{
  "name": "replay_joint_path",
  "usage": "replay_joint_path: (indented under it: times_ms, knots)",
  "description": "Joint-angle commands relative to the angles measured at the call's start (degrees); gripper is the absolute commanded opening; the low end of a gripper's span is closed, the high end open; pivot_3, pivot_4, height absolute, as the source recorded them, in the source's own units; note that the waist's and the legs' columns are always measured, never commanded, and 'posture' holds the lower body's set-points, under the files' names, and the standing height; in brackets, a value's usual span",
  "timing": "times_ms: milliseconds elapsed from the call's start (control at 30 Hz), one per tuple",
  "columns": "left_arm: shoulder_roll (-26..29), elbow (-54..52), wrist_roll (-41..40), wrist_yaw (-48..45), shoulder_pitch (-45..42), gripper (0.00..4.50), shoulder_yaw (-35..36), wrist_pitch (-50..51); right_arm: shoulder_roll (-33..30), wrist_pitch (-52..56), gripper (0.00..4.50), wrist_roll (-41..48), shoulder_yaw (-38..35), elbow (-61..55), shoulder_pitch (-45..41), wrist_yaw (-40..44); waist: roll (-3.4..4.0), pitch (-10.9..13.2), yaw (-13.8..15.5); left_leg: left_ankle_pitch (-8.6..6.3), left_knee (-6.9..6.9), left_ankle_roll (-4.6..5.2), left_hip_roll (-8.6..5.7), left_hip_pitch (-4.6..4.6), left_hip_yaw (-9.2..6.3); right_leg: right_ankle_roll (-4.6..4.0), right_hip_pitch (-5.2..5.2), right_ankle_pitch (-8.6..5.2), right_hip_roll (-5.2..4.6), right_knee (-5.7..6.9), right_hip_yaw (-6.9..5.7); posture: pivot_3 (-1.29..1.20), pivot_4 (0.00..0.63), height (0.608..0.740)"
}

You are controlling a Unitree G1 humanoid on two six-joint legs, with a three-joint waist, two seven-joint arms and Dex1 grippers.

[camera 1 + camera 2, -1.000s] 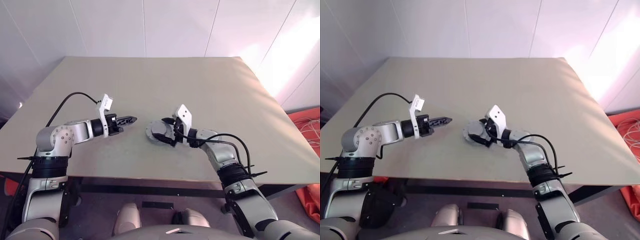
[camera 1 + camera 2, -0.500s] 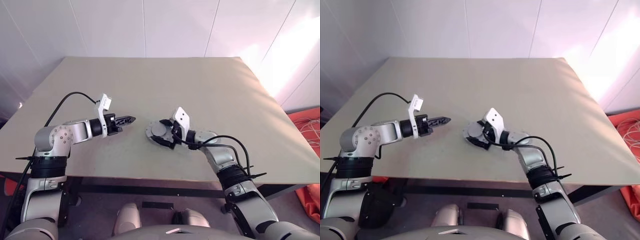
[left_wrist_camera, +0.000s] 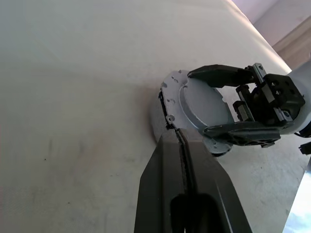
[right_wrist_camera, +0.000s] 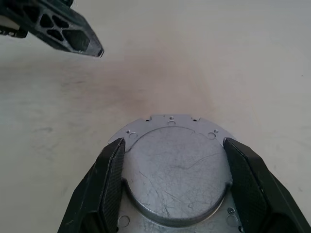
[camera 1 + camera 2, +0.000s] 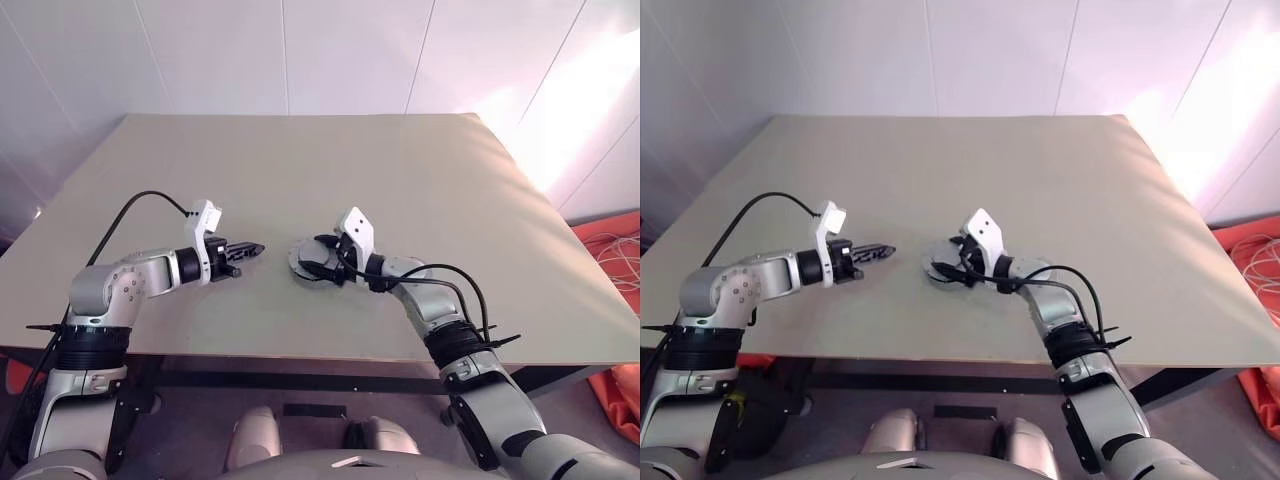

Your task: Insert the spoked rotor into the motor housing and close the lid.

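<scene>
The motor housing (image 5: 300,262) lies near the table's front middle as a round grey metal puck, with a flat silvery face (image 4: 175,165) turned up. My right gripper (image 5: 312,262) reaches in from the right. Its two black fingers (image 4: 112,179) press against opposite sides of the raised round face. My left gripper (image 5: 255,247) is shut with nothing in it. It hovers just left of the housing with its tip (image 3: 175,133) pointing at the rim, a small gap away. The spoked rotor is out of view, and the lid is on top of the housing.
The beige table (image 5: 400,170) spreads wide behind and to both sides of the housing, and its front edge runs close below my arms. An orange object with pale cords (image 5: 620,250) lies on the floor past the table's right edge.
My right gripper's fingers have closed in from wide open onto the sides of the lid. The left gripper has stayed shut beside it. The whole view has shifted a little.
</scene>
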Motion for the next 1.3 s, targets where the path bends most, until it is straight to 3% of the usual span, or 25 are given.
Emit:
replay_joint_path:
  times_ms: [33,467,833,1300]
  knots:
    - [1.02,-1.59,0.13,-1.02,-0.79,0.00,0.93,-1.47,0.42,-0.80,3.11,0.52,-0.52,-1.58,-1.51,0.17,0.00,0.00,-0.15,0.00,0.00,0.00,0.00,0.00,0.00,0.00,0.00,0.00,0.00,0.00,0.00,0.00,0.000,0.740]
    - [0.71,-1.22,-0.24,-0.72,-0.87,0.00,1.66,-1.55,-1.38,-1.20,3.11,-0.93,1.25,0.30,0.22,3.46,0.00,0.00,-0.63,-0.02,0.00,0.03,-0.01,-0.24,0.00,-0.02,-0.16,0.01,0.00,-0.01,0.00,0.00,0.000,0.740]
    - [0.25,-1.67,-0.66,-0.56,-1.05,0.00,1.40,-1.04,-0.57,-3.45,3.11,-2.10,1.15,6.55,-1.28,1.43,-0.01,-0.01,-0.74,-0.01,0.00,0.01,-0.01,0.31,0.01,0.01,0.26,-0.01,-0.01,-0.02,0.00,0.00,0.000,0.740]
    - [-0.09,-1.31,-2.52,0.45,-0.81,0.00,3.58,0.85,-0.54,-3.57,3.11,-2.43,2.09,8.13,-2.62,3.17,-0.01,-0.01,-0.93,0.03,-0.01,-0.05,0.00,0.29,0.01,0.00,0.23,-0.01,0.00,-0.03,0.00,0.00,0.000,0.740]
